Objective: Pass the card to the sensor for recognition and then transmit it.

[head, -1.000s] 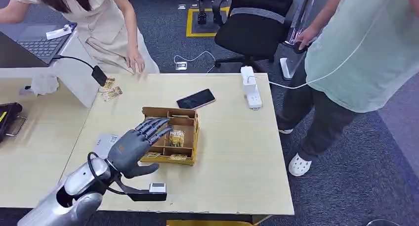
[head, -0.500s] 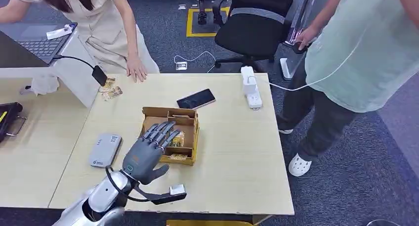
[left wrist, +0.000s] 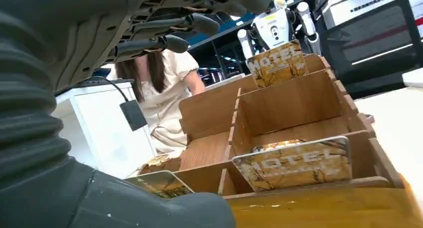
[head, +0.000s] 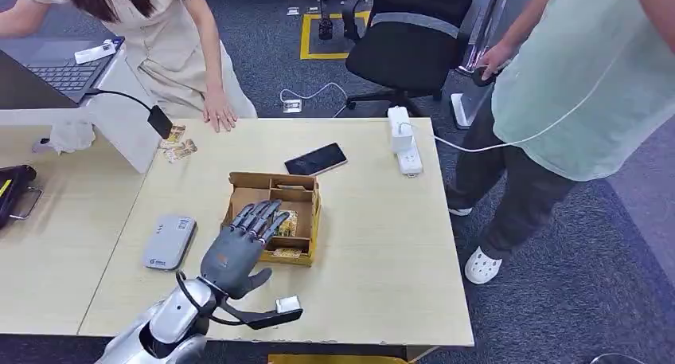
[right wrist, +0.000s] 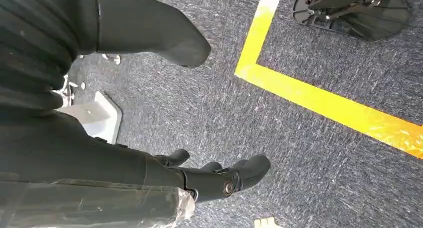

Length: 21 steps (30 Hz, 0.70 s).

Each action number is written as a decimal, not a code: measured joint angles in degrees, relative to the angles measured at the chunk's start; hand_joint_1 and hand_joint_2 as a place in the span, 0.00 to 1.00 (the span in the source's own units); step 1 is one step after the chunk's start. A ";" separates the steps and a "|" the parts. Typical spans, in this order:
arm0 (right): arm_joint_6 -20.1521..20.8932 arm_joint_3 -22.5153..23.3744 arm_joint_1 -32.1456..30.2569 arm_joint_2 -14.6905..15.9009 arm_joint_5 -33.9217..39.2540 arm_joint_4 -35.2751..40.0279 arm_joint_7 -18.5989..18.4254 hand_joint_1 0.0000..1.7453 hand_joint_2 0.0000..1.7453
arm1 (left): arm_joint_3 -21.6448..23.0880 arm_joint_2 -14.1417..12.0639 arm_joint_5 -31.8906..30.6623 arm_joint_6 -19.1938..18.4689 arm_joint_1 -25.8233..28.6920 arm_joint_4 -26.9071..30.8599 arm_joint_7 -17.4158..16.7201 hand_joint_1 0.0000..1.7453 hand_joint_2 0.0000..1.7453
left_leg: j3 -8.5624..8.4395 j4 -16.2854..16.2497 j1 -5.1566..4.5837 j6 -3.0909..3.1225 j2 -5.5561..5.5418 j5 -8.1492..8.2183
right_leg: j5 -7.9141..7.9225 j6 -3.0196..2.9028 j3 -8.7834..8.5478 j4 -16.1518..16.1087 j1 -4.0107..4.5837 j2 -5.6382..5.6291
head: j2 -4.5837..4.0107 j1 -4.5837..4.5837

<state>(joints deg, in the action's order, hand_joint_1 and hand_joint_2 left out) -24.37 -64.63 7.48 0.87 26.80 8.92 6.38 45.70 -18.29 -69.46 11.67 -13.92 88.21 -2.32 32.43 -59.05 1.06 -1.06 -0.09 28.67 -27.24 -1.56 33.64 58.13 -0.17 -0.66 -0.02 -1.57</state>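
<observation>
We see our grey left hand [head: 236, 252], fingers spread and empty, over the brown cardboard divided box [head: 306, 190] of yellow hotel cards [left wrist: 293, 164] at frame centre; our right hand [right wrist: 149, 43] hangs with fingers apart.

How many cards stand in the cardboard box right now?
3 visible: one hotel card in a far compartment of the box, one in front, one beside the left hand, which may hide more.

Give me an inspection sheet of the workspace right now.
Surface: light wooden table.
Job's things: cardboard box with hotel cards in its compartments; grey card reader beside the box.
Clutter: phone, loose cards.
Hands: left hand over the box, fingers spread, holding nothing; right hand hangs over the carpet.
Cables: power strip with white cable.
Surroundings: two people, office chair.
</observation>
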 joint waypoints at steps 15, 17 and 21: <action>-0.50 0.00 -0.51 0.00 0.20 0.00 0.33 0.00 1.00 | -5.27 0.07 -4.48 1.07 0.20 -1.18 -2.53 0.00 1.00 | 0.00 0.00 0.00 0.00 0.00 0.00 | 0.00 0.00 0.00 0.00 0.00 0.00 | 0.02 0.02; -0.50 0.00 -0.53 0.00 0.20 0.00 0.33 0.00 1.00 | -5.75 0.07 -4.61 0.98 0.19 -1.22 -2.60 0.00 1.00 | 0.00 0.00 0.00 0.00 0.00 0.00 | 0.00 0.00 0.00 0.00 0.00 0.00 | 0.00 0.00; -0.52 0.02 -0.55 -0.02 0.20 0.00 0.46 0.00 1.00 | -5.92 0.09 -4.63 0.94 0.19 -1.60 -2.60 0.00 1.00 | 0.00 0.00 0.00 0.00 0.00 0.00 | 0.00 0.00 0.00 0.00 0.00 0.00 | 0.02 0.02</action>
<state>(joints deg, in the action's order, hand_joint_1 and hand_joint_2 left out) -24.90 -64.61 6.93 0.85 26.99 8.92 6.84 39.78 -18.21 -74.10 12.61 -13.73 86.62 -4.92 32.43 -59.05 1.06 -1.06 -0.09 28.67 -27.24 -1.56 33.64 58.13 -0.17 -0.66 0.00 -1.55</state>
